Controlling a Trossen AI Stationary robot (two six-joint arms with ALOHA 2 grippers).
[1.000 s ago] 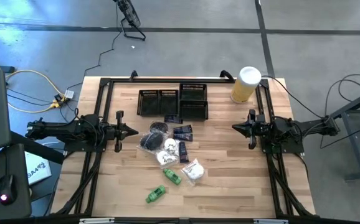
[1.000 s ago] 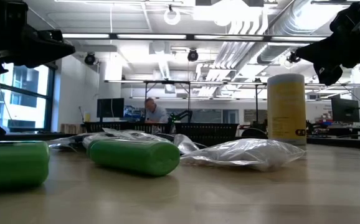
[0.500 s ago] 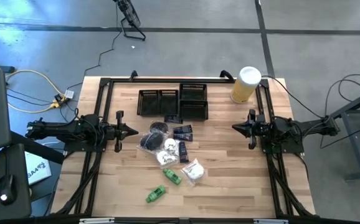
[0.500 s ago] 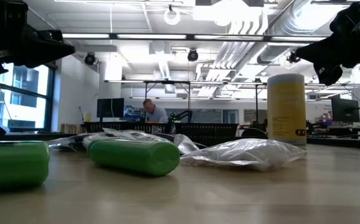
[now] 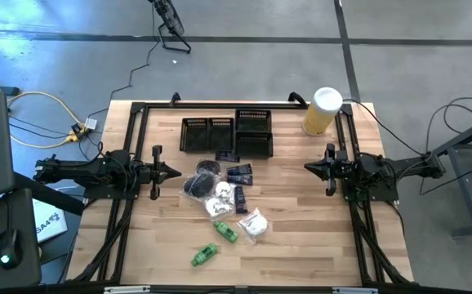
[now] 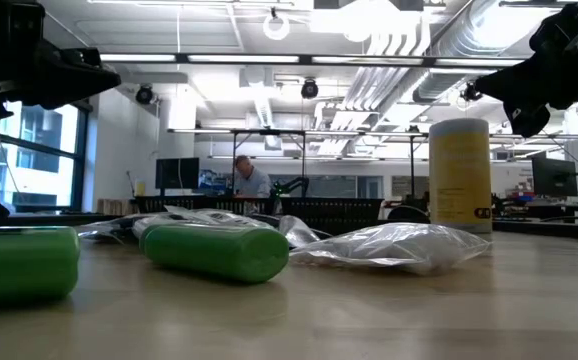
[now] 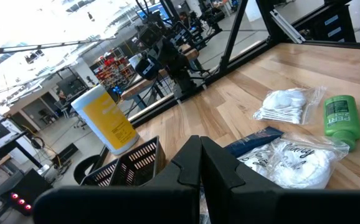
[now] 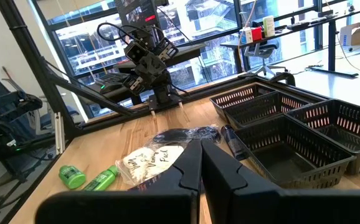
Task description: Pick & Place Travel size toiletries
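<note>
The travel size toiletries lie in a loose pile [image 5: 222,194] at the table's middle: dark packets [image 5: 239,172], round black pieces [image 5: 207,167], white crinkly sachets [image 5: 253,223] and two green tubes [image 5: 225,232] [image 5: 204,255] nearer the front edge. In the low view the green tubes [image 6: 217,250] lie on their sides. My left gripper [image 5: 177,172] rests shut at the left edge, level, pointing at the pile. My right gripper [image 5: 308,167] rests shut at the right edge, level. Both are clear of everything.
Four black mesh trays [image 5: 208,135] [image 5: 253,132] stand at the table's far side behind the pile. A yellow cylinder with a white lid [image 5: 321,111] stands at the far right corner. A person [image 6: 249,180] sits far off in the room.
</note>
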